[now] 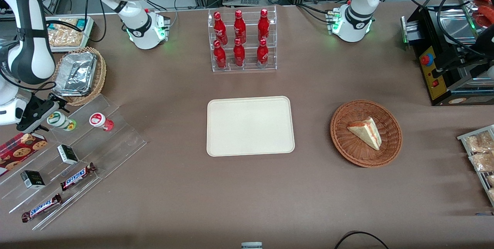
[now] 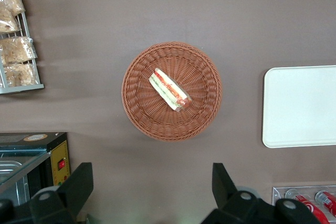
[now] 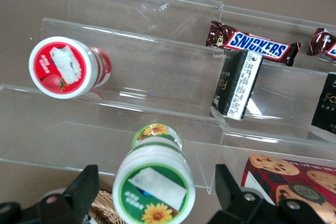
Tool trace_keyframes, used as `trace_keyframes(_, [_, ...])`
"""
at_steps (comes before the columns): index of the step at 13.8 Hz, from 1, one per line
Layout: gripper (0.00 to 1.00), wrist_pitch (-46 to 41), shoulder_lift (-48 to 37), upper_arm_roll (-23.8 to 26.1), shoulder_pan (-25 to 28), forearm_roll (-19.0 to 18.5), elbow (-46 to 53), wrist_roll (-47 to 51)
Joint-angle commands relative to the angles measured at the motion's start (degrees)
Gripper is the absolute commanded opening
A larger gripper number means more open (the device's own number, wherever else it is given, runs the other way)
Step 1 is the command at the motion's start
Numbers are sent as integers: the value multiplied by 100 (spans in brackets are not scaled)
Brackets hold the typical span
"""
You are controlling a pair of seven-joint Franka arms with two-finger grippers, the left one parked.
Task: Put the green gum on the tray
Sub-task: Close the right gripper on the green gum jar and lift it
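Observation:
The green gum (image 1: 61, 121), a small white bottle with a green base and a green-and-yellow lid label, stands on the upper step of a clear stepped shelf (image 1: 115, 141) toward the working arm's end of the table. In the right wrist view the green gum (image 3: 155, 182) sits between my two black fingers (image 3: 84, 187), with a gap on each side. My gripper (image 1: 48, 117) is open around it, as the right wrist view (image 3: 155, 195) also shows. The cream tray (image 1: 250, 125) lies empty at the table's middle and also shows in the left wrist view (image 2: 302, 106).
A red-lidded gum bottle (image 1: 101, 121) stands beside the green one. Snickers bars (image 1: 77, 175), dark small boxes (image 1: 67, 154) and a cookie box (image 1: 21, 146) lie on the shelf. A wicker basket with a foil tray (image 1: 77, 73), a cola rack (image 1: 242, 40) and a sandwich basket (image 1: 366, 132) stand around.

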Motion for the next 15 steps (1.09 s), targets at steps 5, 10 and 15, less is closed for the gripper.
trace_keyframes(5, [0,-102,-92,22,-65,95,30,-210])
trace_keyframes(10, [0,-1375,-198,101,267,86,802,368])
trace_keyframes(15, [0,-2369,-198,110,1233,86,1313,2062])
